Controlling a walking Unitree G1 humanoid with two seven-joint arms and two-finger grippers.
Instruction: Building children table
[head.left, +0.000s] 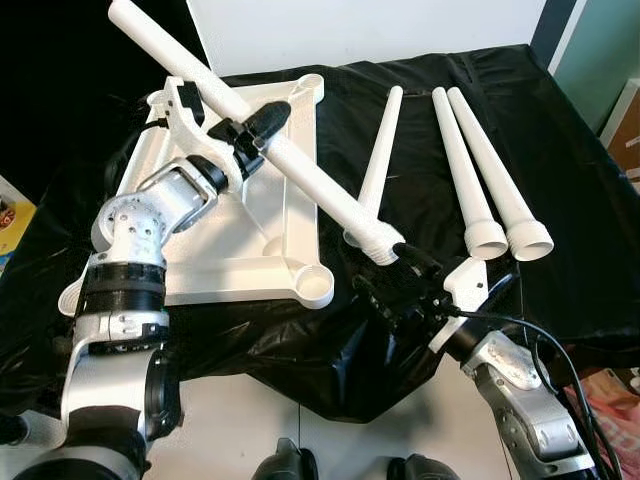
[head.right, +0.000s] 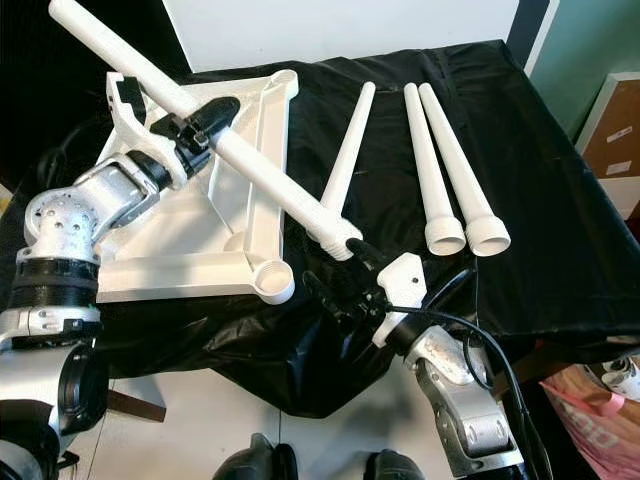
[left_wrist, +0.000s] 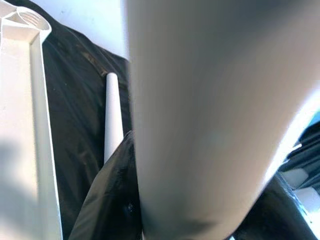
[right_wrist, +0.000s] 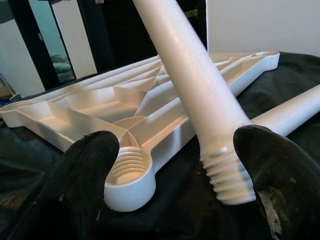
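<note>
Bright even indoor light, sharp head views, left wrist view blurred close-up

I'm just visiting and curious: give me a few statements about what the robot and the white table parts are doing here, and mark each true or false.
1. The left gripper is clamped around a white leg. True.
2. Three more legs lie on the black cloth. True.
3. The held leg is already screwed into the tabletop. False: its threaded end hangs free beside the corner socket.
4. The right gripper is shut. False: its fingers are apart.
</note>
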